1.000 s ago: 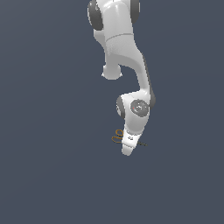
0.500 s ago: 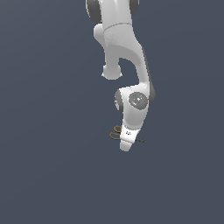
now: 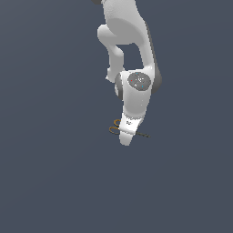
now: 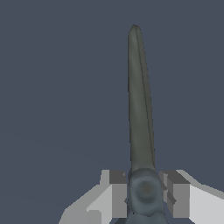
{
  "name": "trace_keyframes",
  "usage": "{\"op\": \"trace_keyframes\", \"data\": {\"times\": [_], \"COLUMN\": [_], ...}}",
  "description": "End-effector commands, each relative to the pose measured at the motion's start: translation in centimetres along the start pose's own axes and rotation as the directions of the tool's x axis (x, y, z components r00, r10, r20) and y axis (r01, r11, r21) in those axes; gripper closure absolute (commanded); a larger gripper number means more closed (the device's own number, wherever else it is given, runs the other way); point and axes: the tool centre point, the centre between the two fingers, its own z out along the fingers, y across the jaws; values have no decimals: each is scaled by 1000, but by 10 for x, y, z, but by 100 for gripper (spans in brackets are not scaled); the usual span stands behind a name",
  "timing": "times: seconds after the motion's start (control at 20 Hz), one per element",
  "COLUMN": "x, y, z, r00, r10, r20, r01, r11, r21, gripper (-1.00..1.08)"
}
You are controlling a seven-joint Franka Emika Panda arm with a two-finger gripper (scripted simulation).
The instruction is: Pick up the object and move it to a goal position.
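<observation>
The end effector (image 4: 145, 194) is pinching the scissors (image 4: 141, 109) at their pivot: in the wrist view its two pale fingertips (image 4: 117, 192) sit tight against either side of the round dark joint, with the thin dark blades running straight out beyond them, closed together into one long tapering point.

In the exterior view the white arm (image 3: 129, 50) reaches down from the far edge of the bench (image 3: 45, 173), and the end effector (image 3: 126, 136) points downward over the middle of the grey surface. The scissors (image 3: 116, 127) cross it sideways: the orange-yellow ring handles stick out toward the exterior view's left, and the tip of the blades shows as a thin dark line toward the exterior view's right. The middle of the scissors is hidden behind the white fingers. Whether the scissors touch the bench or hang just above it cannot be told.
</observation>
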Motion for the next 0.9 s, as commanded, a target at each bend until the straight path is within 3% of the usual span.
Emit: {"op": "trace_keyframes", "data": {"times": [0.0,0.45,0.85], "x": [-9,-30,-36], "y": [-3,-10,-11], "z": [-23,-79,-95], "r00": [1000,1000,1000], "r10": [0,2,3], "r20": [0,-1,-2], "r01": [0,-2,-3], "r11": [1000,1000,1000], "r21": [-1,0,0], "gripper": [108,108,108]}}
